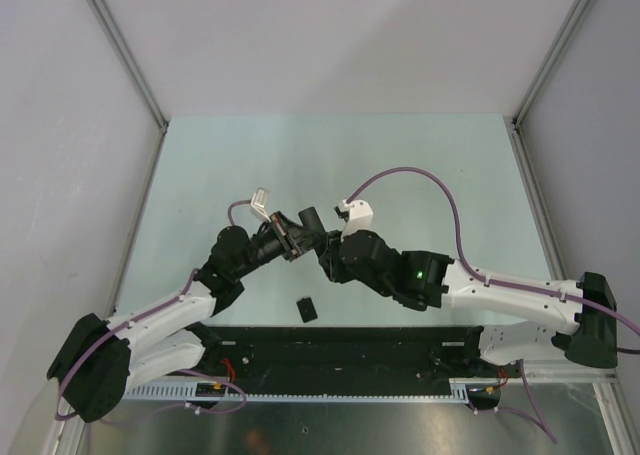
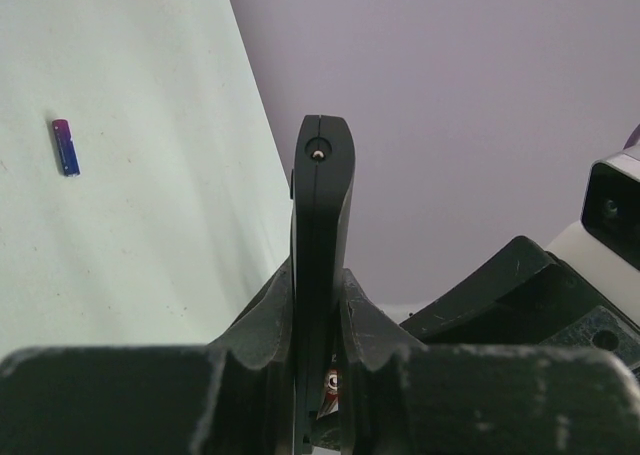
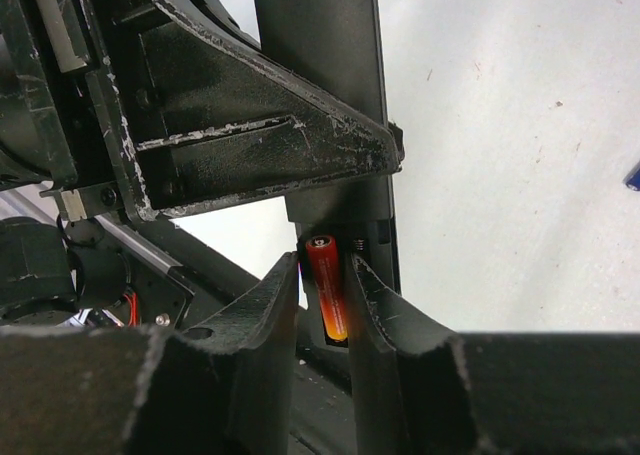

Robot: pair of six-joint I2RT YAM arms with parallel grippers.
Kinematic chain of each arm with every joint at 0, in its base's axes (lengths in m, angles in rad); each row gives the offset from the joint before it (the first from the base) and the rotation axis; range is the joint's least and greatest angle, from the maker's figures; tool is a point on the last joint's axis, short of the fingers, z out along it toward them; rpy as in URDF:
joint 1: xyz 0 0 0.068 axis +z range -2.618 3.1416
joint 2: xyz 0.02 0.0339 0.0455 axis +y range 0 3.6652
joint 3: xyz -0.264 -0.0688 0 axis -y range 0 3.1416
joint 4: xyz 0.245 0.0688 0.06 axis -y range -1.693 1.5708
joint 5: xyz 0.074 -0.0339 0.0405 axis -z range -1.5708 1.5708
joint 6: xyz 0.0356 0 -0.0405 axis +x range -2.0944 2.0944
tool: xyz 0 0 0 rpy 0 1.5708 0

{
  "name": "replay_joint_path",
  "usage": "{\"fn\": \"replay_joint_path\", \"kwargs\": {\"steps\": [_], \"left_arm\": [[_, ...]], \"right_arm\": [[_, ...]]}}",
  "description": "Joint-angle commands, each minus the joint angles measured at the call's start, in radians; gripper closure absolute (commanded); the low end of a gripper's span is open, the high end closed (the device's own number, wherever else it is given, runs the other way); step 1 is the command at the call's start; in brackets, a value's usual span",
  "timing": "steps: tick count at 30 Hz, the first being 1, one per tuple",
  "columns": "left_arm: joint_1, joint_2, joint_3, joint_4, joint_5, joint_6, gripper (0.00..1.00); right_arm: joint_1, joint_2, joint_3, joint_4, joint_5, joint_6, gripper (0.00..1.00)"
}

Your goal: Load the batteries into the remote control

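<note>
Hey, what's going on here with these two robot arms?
The left claw is shut on the black remote control, holding it up off the table. The right claw has the red-orange battery between its fingers at the remote's open battery bay; whether it grips it is unclear. The blue-purple battery and the small black cover lie on the table.

Soft, even overhead light, faint shadows on the table [image 1: 400, 155]. Wrist views blur and darken at the bottom; remote [image 2: 322, 205] sharp, red battery [image 3: 326, 285] glinting.
</note>
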Motion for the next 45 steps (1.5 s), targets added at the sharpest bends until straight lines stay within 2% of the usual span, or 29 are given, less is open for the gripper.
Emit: {"fn": "replay_joint_path", "kwargs": {"steps": [1, 10, 26, 34, 42, 45], "left_arm": [[-0.007, -0.022, 0.039, 0.233, -0.027, -0.087, 1.0], [-0.007, -0.002, 0.037, 0.233, -0.022, -0.086, 1.0], [-0.007, 0.016, 0.034, 0.233, -0.015, -0.078, 1.0], [-0.007, 0.018, 0.033, 0.233, -0.015, -0.078, 1.0], [-0.007, 0.009, 0.031, 0.235, -0.011, -0.081, 1.0], [-0.007, 0.007, 0.031, 0.235, -0.01, -0.081, 1.0]], "right_arm": [[0.007, 0.012, -0.001, -0.105, -0.065, 0.019, 0.71], [0.005, -0.017, 0.001, -0.119, -0.059, 0.026, 0.67], [-0.012, -0.05, 0.05, -0.154, -0.039, 0.027, 0.44], [-0.024, -0.059, 0.05, -0.167, -0.022, 0.026, 0.45], [-0.033, -0.06, 0.05, -0.17, -0.002, 0.022, 0.61], [-0.033, -0.063, 0.05, -0.168, 0.004, 0.022, 0.59]]}}
